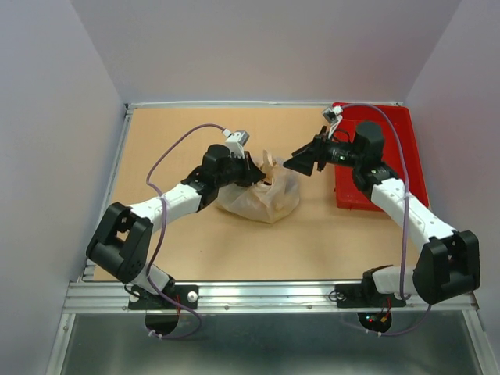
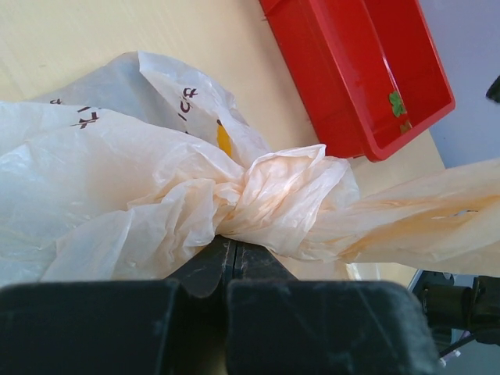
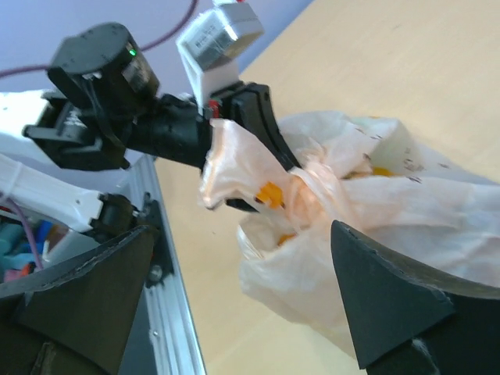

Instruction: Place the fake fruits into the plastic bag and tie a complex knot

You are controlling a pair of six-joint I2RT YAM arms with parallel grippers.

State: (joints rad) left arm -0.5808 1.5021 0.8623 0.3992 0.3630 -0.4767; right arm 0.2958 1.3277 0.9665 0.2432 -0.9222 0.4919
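while pinched in left pincer (image 2: 231, 254), plastic bag (image 1: 267, 201) well inside table (image 1: 180, 133) edges

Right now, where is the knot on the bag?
In the top view, the knot sits atop the plastic bag near mid-table, against the left fingers, with the red tray to its right.

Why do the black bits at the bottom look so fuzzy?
Left wrist view: the left end effector sits near the lens and blurs, the knot on the plastic bag is sharp. Right wrist view: the right end effector blurs likewise.
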